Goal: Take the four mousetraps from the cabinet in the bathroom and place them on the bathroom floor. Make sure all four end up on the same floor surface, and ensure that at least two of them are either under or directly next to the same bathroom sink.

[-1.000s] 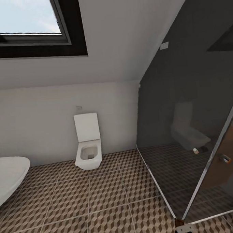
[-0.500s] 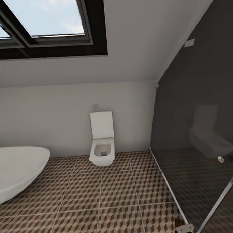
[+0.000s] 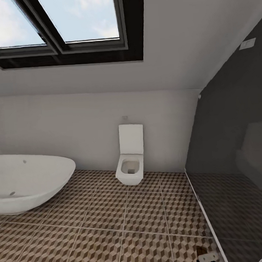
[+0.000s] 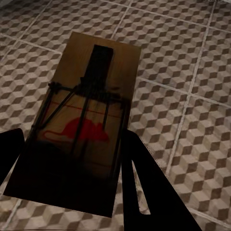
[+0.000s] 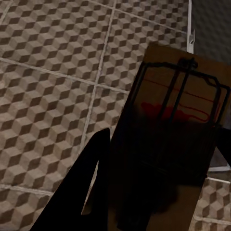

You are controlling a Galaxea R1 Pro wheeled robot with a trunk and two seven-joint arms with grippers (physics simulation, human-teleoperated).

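You carry a mousetrap (image 4: 84, 130) clamped in the left gripper (image 4: 72, 178) and another mousetrap (image 5: 175, 139) clamped in the right gripper (image 5: 161, 192), both over bathroom floor (image 3: 124, 223). Risk: releasing here by the toilet (image 3: 129, 161) and bathtub (image 3: 30, 182), away from any sink.

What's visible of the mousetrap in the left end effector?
The mousetrap is a flat rectangular tan-brown board, wood by its look, with a red mouse print. Thin dark wire parts and a dark flat tab run across its face. It sits between the left end effector fingers, held above the cube-patterned bathroom floor.
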